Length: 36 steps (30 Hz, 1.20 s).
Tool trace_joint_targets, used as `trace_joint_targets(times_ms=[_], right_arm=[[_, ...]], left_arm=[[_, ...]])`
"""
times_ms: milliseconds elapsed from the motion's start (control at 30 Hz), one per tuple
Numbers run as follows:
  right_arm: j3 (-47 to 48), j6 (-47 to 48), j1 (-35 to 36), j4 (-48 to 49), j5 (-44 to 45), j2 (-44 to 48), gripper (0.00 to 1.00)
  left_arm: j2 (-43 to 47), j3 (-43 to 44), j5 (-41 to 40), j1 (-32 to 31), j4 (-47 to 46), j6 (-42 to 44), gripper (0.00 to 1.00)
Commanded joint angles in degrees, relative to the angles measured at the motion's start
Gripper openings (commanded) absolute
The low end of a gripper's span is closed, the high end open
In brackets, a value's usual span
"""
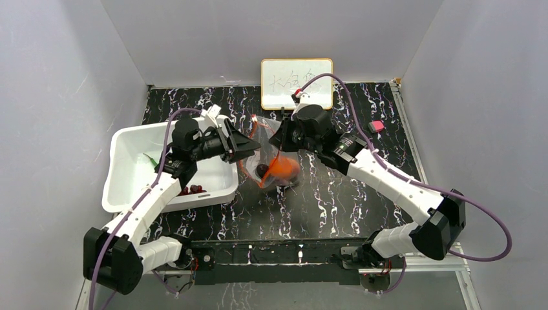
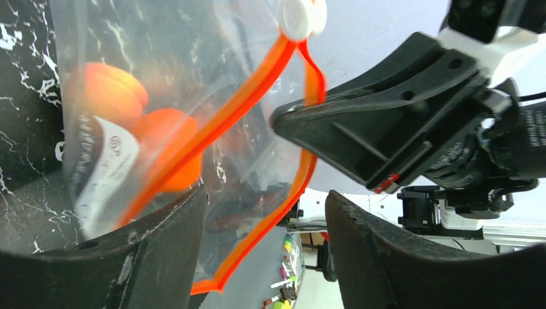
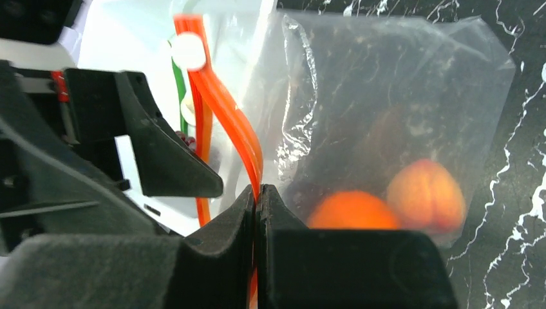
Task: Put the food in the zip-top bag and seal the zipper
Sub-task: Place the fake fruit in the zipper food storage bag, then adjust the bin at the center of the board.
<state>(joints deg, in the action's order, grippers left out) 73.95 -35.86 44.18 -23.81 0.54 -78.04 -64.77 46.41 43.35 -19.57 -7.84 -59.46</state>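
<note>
The clear zip-top bag (image 1: pixel 265 135) hangs between both grippers over the table's middle. Two orange round fruits (image 3: pixel 425 193) and a dark piece (image 1: pixel 263 170) lie inside it. My right gripper (image 3: pixel 257 196) is shut on the red-orange zipper (image 3: pixel 225 109) strip at the bag's mouth; it also shows in the top view (image 1: pixel 284 139). My left gripper (image 2: pixel 264 212) is open, with one side of the zipper (image 2: pixel 293 193) hanging loose between its fingers. The white slider (image 2: pixel 301 16) sits at the strip's top end. The mouth gapes open. Dark red grapes (image 1: pixel 192 190) and a green bit (image 1: pixel 150 161) lie in the bin.
A white plastic bin (image 1: pixel 129 139) stands left of the bag, under my left arm. A small whiteboard (image 1: pixel 296 84) leans at the back wall. A small pink-red object (image 1: pixel 375 126) lies at the right rear. Grey walls enclose the black marbled table (image 1: pixel 336 200).
</note>
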Motion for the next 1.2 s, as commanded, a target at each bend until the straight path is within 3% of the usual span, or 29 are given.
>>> trace_joint_targets(times_ms=[0,133,233,300,400,533,767,900,1000,1167], right_arm=[[-1.0,0.3,-0.4,5.5,-0.9,3.5,0.00],[-0.1,-0.9,-0.8,1.7,3.9,3.3,0.00],[4.3,-1.1,-1.5,-4.9,8.0,2.7,0.00],[5.7,0.2,-1.7,-7.7,11.4,3.5,0.00],[4.7,1.6,-2.0,-9.1,13.2,4.5,0.00],[3.8,2.5,-2.1,-9.4,14.3,5.8,0.00],[2.2,3.8,-2.1,-9.1,13.0,7.4,0.00],[1.1,5.2,-2.1,-8.4,12.3,8.4,0.00],[0.2,5.5,-2.1,-8.0,10.8,8.7,0.00],[-2.3,4.1,-2.1,-5.8,9.4,10.8,0.00]], left_arm=[[4.7,3.5,-1.8,-0.3,0.4,3.9,0.68],[5.9,6.1,-3.8,-0.2,4.9,8.7,0.69],[4.2,13.0,-10.1,-0.2,21.6,19.5,0.67],[4.6,15.7,-11.8,-0.2,26.6,24.3,0.67],[8.2,14.9,-18.4,-0.2,28.2,25.4,0.66],[7.6,15.9,-33.4,-0.2,38.5,31.6,0.68],[9.0,13.3,-47.6,-0.3,41.8,27.0,0.75],[10.0,11.6,-53.4,-0.2,42.5,18.8,0.81],[9.9,10.4,-52.7,-0.3,40.6,17.2,0.83],[5.2,12.4,-46.2,-0.2,35.6,25.2,0.77]])
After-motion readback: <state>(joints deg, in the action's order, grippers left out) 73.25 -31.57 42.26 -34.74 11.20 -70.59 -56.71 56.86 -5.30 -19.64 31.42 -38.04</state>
